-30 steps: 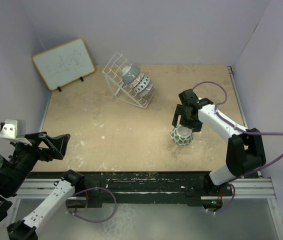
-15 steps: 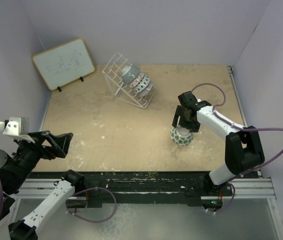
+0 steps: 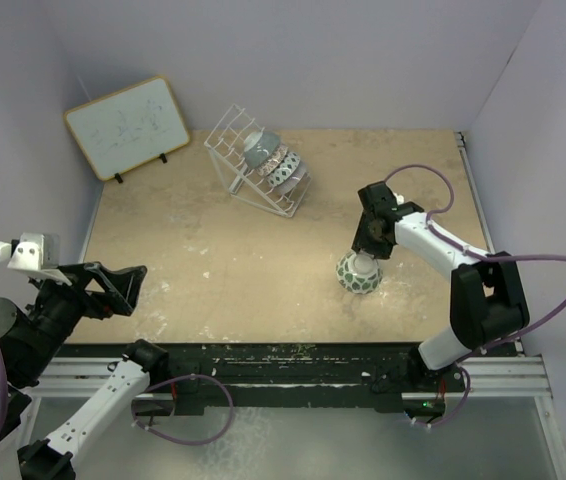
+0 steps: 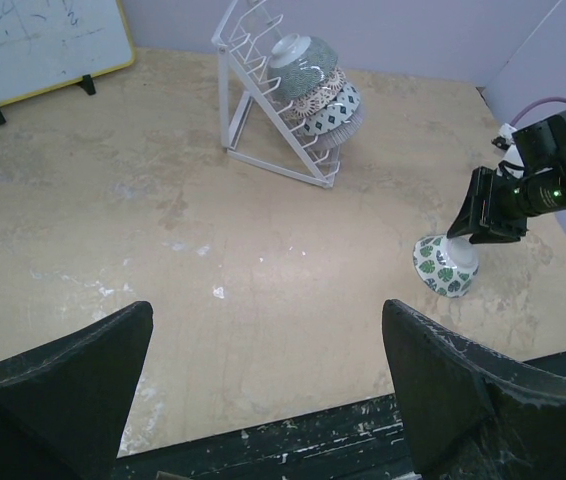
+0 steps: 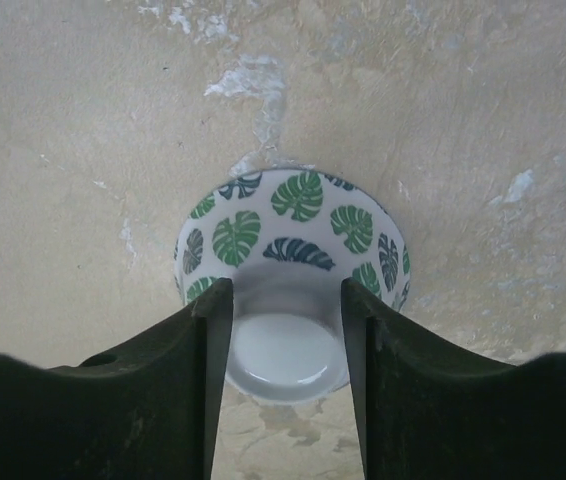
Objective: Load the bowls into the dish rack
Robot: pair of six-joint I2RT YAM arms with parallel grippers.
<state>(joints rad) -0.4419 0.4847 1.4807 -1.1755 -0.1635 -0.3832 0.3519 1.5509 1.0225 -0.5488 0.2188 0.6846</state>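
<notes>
The green-and-white leaf-patterned bowl [image 3: 357, 274] lies upside down on the table, also in the left wrist view [image 4: 443, 267]. My right gripper [image 3: 367, 250] is shut on its white foot ring; in the right wrist view both fingers [image 5: 213, 330] press the sides of the foot [image 5: 285, 345]. The white wire dish rack [image 3: 231, 140] stands at the back centre and holds several bowls [image 3: 273, 162], stacked on edge, a blue-grey one [image 4: 303, 52] uppermost. My left gripper [image 3: 113, 285] is open and empty at the near left, far from the bowl.
A framed whiteboard [image 3: 128, 125] leans against the back left wall. Purple walls close in the left, back and right sides. A black rail [image 3: 293, 355] runs along the table's near edge. Purple cables loop beside both arms.
My right gripper has come down and closed on the bowl's foot, and the bowl has shifted slightly left. The left arm has moved a little.
</notes>
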